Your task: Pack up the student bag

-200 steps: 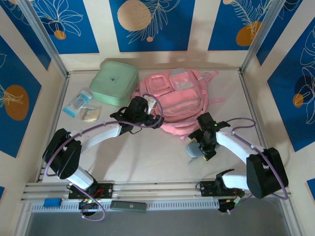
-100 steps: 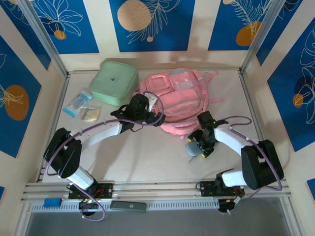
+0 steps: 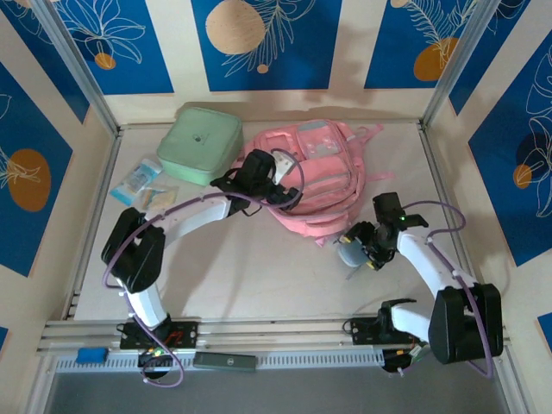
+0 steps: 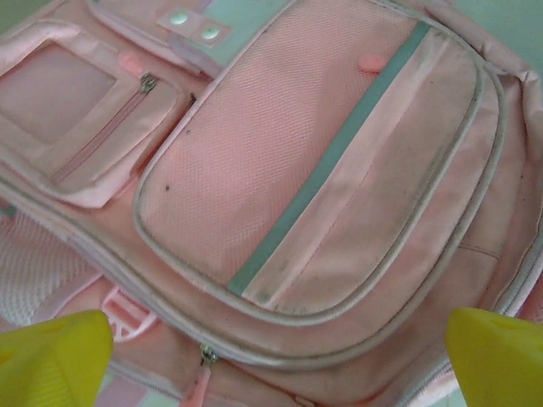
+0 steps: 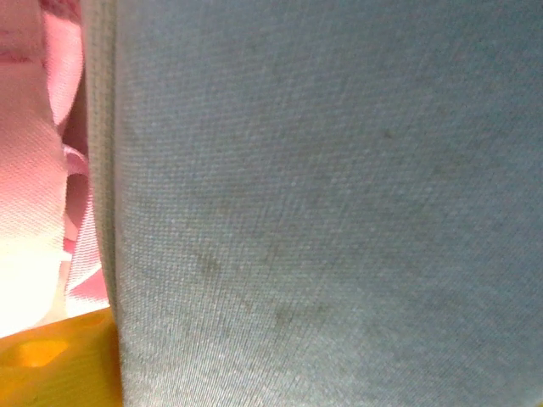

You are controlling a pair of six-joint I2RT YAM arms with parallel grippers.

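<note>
The student bag [image 3: 321, 172] is a large pink backpack lying flat at the back middle of the table. My left gripper [image 3: 266, 175] hovers over its left part, open. In the left wrist view the yellow fingertips [image 4: 53, 358] stand wide apart above the student bag's front pocket [image 4: 297, 161], and a zip pull [image 4: 202, 363] lies between them. My right gripper [image 3: 368, 246] sits at the bag's near right edge, shut on a grey-blue fabric pouch [image 3: 351, 254]. The pouch [image 5: 322, 203] is pressed close to the right wrist camera, with pink bag fabric [image 5: 34, 170] at its left.
A mint green square zip case [image 3: 200, 144] lies left of the bag. Two small packets [image 3: 136, 181] [image 3: 159, 200] rest near the left wall. Metal frame rails border the table on both sides.
My left gripper has moved up and right, farther over the bag. My right arm has swung to the right, carrying the grey-blue pouch with it.
</note>
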